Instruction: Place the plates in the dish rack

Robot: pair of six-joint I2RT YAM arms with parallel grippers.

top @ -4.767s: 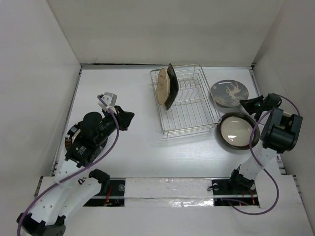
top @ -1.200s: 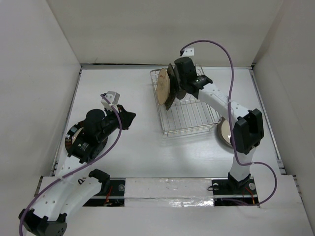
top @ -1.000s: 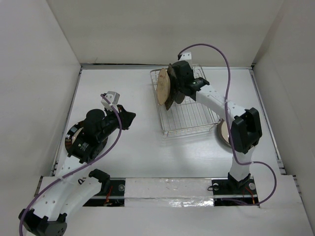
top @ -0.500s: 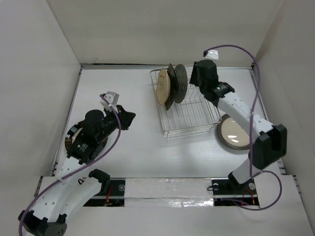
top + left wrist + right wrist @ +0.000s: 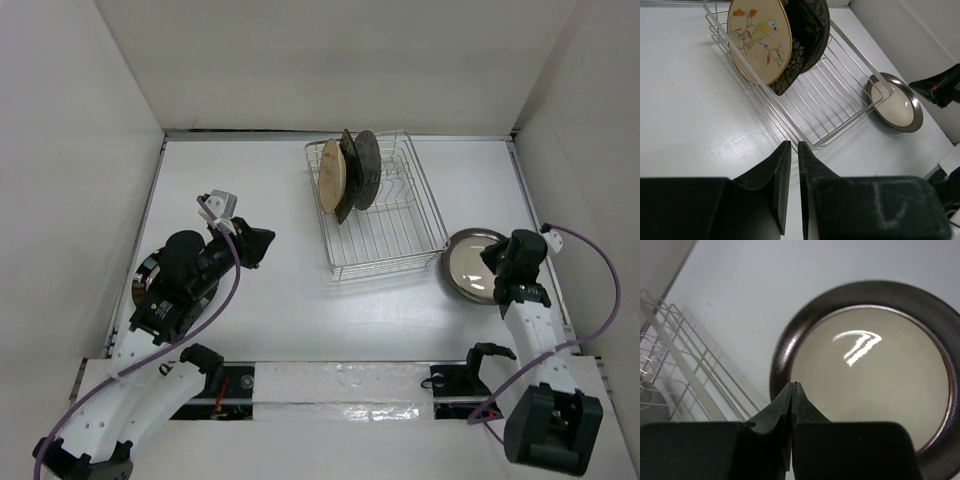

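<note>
Cream-centred plate (image 5: 880,370) lies under the right gripper (image 5: 791,386), its jaws closed.

A white table (image 5: 270,200) sits inside a plain white box made of a back wall (image 5: 330,60), a left wall (image 5: 60,180) and a right wall (image 5: 590,110). A thin dark seam (image 5: 240,131) runs where the back wall meets the table. Along the near edge lies a glossy white strip (image 5: 340,378), catching the light.
</note>
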